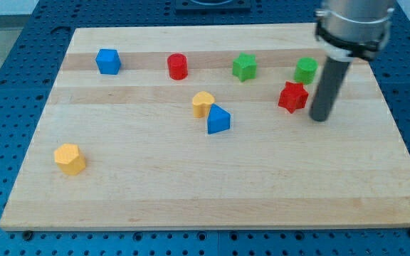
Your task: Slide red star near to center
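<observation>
Nearest to the camera lies the yellow hexagon block [70, 158], at about 8 o'clock on the table [191, 206]. We have no jaws, only a rod, so nothing is grasped. Our tip [320, 118] stands just beside the red star [292, 97], at its 4 o'clock, with a small gap. The red star sits at about 2 o'clock from the centre, near the green cylinder [306, 70]. We think a push from this low side could send the star toward 11 o'clock, to the green star [245, 67], or spin it off the tip. The blue triangular block [218, 119] and yellow heart [203, 104] lie off that path. We see no containers.
</observation>
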